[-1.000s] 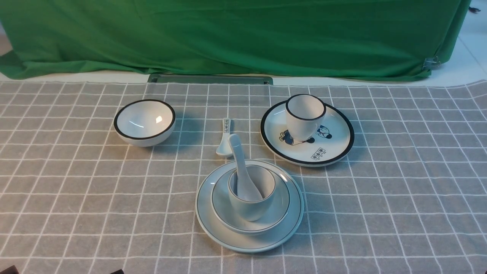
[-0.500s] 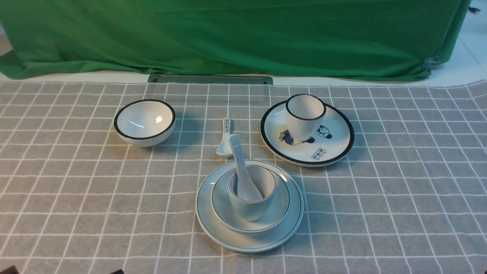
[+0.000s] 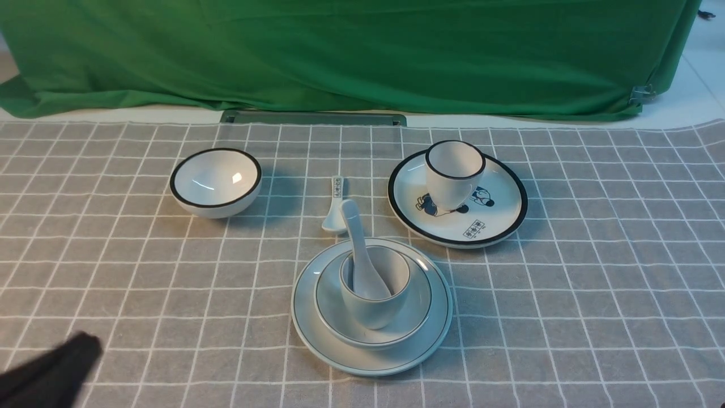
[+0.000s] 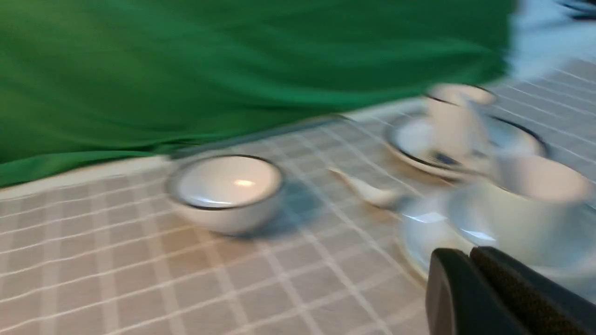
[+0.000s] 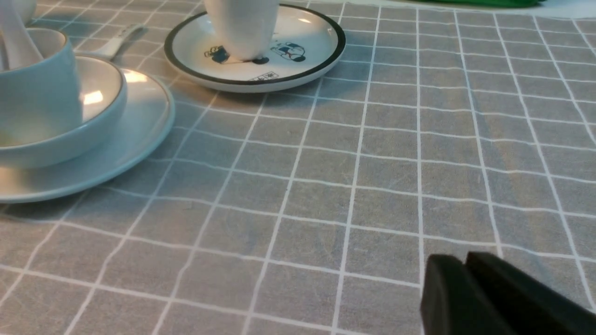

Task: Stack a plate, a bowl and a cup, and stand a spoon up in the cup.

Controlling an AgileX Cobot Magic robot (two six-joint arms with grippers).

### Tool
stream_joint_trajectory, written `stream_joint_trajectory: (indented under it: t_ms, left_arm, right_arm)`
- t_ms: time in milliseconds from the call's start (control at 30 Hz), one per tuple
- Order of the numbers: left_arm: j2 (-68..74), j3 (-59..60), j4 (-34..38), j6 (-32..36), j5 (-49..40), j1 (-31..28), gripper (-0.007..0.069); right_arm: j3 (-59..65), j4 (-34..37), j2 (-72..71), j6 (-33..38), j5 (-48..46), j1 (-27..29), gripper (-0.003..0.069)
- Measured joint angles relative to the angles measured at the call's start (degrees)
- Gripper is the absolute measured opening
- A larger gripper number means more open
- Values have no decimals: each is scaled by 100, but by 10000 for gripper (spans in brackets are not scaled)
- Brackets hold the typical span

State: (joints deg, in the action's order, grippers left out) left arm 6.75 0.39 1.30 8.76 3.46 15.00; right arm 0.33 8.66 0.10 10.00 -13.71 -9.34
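The grey checked tablecloth (image 3: pixel 566 294) is viewed from above and forward towards the green backdrop cloth (image 3: pixel 351 51) in the front view. Both wrist views are taken low and near; the black-rimmed cartoon plate (image 5: pixel 307 51) is shared by all three.

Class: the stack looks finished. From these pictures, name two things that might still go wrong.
1. The spoon leans on the cup rim with its handle sticking out; a knock may tip it.
2. The left gripper appears blurred at the near left corner; swinging toward the plate might jolt the stack.
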Motion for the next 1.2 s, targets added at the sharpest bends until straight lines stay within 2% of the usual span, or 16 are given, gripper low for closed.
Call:
stream_joint_trajectory:
  t_ms: [167, 267, 567, 733, 900, 1200]
  left_arm:
    - [-650, 0, 239, 0, -346, -1284, 17]
    - [-666, 0, 286, 0, -623, -1649, 17]
    - [-666, 0, 327, 0, -1630, -1736, 17]
    - [-666, 0, 522, 25, -1689, -1736, 17]
    - [-666, 0, 1001, 483, -1709, -1736, 17]
    - [-666, 0, 1066, 583, -1709, -1736, 17]
  right_arm:
    - [0, 2, 0, 0, 10, 0, 90]
    - [0, 7, 0, 0, 3, 0, 92]
    - [0, 7, 0, 0, 2, 0, 109]
    - [0, 7, 0, 0, 2, 0, 118]
    - [0, 7, 0, 0, 2, 0, 130]
    - [0, 9, 0, 0, 2, 0, 144]
